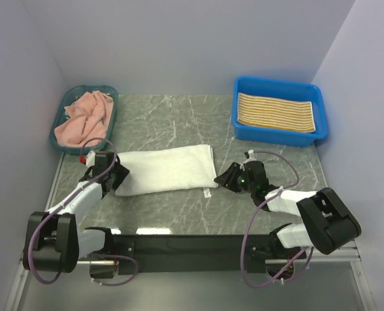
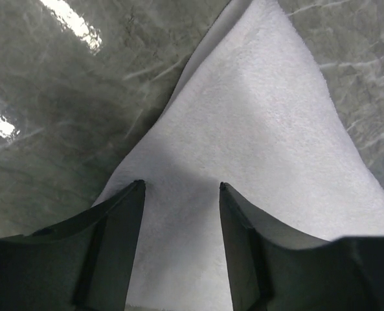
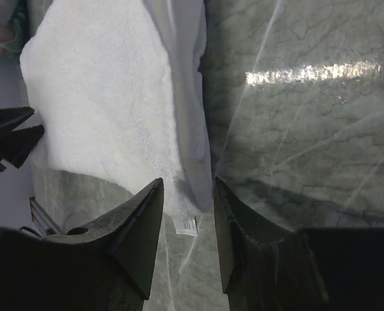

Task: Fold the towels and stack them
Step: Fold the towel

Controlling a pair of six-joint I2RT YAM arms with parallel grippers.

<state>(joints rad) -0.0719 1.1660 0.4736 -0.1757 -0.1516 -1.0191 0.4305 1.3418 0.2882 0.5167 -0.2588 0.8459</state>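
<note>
A plain white towel (image 1: 169,168) lies folded lengthwise on the marble table (image 1: 179,116). My left gripper (image 1: 117,173) is open over the towel's left end; in the left wrist view its jaws straddle the white cloth (image 2: 256,129). My right gripper (image 1: 225,177) is open just right of the towel's right end; in the right wrist view the towel's corner (image 3: 114,110) and its label (image 3: 186,224) lie between the fingertips. A salmon pink towel (image 1: 85,118) is crumpled in the teal basket (image 1: 57,139). A folded yellow-and-white striped towel (image 1: 276,112) lies in the blue bin (image 1: 243,87). The dark-and-white striped towel is out of view.
Purple walls close in on the left, right and back. A black bar with the arm bases (image 1: 185,245) runs along the near edge. The basket stands at the back left and the bin at the back right.
</note>
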